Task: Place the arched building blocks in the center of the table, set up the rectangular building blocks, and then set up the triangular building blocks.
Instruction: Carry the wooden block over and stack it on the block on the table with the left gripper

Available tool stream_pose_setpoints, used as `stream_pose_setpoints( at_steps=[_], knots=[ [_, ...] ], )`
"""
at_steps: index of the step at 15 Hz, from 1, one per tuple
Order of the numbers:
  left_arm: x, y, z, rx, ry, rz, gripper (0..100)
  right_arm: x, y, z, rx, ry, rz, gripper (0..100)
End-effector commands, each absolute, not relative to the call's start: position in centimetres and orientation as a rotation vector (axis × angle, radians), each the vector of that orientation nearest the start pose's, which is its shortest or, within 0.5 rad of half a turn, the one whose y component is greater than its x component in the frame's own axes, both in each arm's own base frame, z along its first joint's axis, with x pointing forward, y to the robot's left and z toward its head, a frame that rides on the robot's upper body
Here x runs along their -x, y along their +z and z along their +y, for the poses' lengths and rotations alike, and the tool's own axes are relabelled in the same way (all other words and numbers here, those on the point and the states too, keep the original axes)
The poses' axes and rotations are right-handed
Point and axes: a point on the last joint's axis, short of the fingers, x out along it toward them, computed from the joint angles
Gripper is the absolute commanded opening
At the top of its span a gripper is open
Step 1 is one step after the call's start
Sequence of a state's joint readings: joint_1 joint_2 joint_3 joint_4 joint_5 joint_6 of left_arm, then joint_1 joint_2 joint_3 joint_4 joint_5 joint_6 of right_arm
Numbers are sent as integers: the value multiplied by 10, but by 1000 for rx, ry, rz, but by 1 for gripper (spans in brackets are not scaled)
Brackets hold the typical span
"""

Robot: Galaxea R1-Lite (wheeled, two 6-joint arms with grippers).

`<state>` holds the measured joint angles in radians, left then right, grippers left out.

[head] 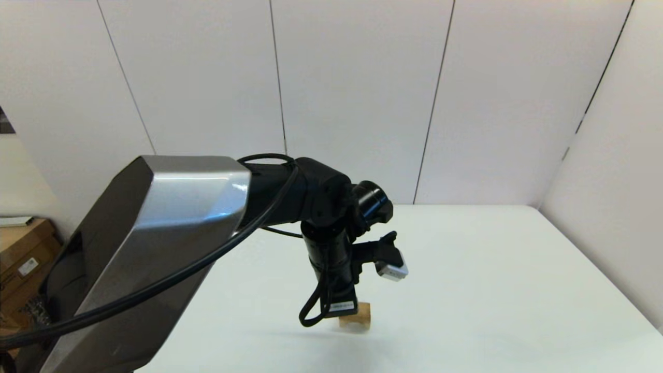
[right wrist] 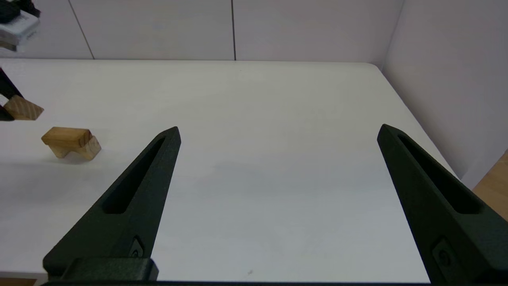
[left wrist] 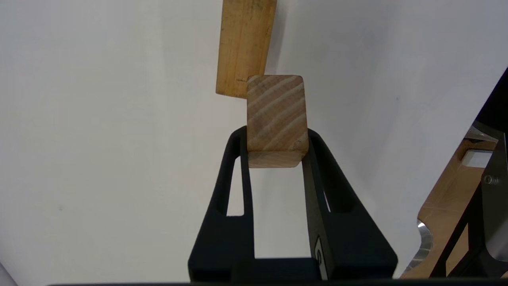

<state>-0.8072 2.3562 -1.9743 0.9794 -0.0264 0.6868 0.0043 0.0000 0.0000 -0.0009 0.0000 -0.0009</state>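
Behind the work area stood a plain white panelled wall [head: 352, 93], its flat panels divided by thin dark vertical seams. A second white wall [head: 611, 171] met it at the far corner on the robot's right and ran forward along that side. At the robot's left, low down and beside the wall, brown cardboard boxes [head: 23, 259] were stacked, one bearing a small white label. A flat pale object [head: 15, 221] lay on top of the stack; what it was could not be told. In the right wrist view, a strip of light brown wooden floor [right wrist: 494, 178] showed at the foot of the side wall.
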Motion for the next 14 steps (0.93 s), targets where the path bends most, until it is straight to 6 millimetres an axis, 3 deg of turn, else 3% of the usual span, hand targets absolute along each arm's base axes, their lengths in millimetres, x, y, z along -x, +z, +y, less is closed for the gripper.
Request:
stream_pose_setpoints(
  at_steps=[1,14],
  knots=[
    [-295,105,-310,-1050,-1195,1042,0,23,76,0,2,5,-2,100],
    [-313,87,-318,-1017,-1208,948,0,23,75,0,2,5,0,100]
  ],
)
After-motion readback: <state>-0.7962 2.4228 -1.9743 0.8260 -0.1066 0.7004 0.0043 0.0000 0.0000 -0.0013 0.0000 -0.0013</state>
